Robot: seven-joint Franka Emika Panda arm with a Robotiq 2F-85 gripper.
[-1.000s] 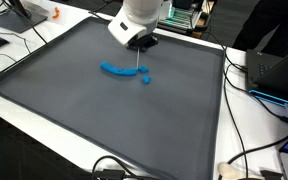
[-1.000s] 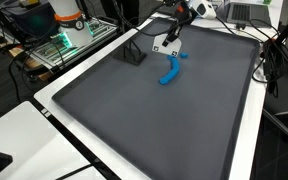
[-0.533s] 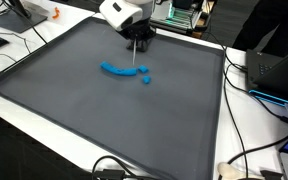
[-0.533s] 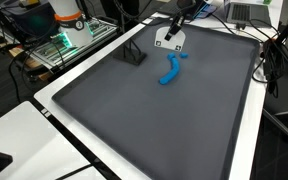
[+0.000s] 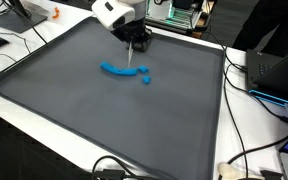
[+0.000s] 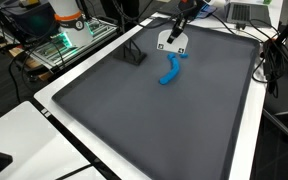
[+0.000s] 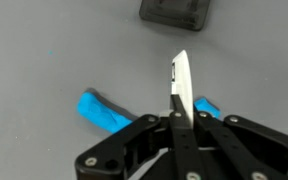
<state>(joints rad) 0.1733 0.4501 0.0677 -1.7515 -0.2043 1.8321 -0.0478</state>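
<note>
Your arm [image 5: 112, 12] comes in from the far side in both exterior views, with the white wrist leaning over so that the black pincer [image 5: 137, 46] points steeply downward and hangs in the air. In the wrist view your fingers [image 7: 164, 126] are pressed together along the middle line, clamped on a thin white strip [image 7: 180, 78] that juts straight out past the tips.

The pincer [image 6: 173, 46] hangs over the far end of the dark mat [image 6: 134, 120], which lies on the white tabletop [image 6: 46, 103]. A curved blue piece [image 6: 170, 69] lies just at its 6 o'clock. 1 small black stand [image 6: 133, 55] sits at the blue piece's 10 o'clock, apart from it.
</note>
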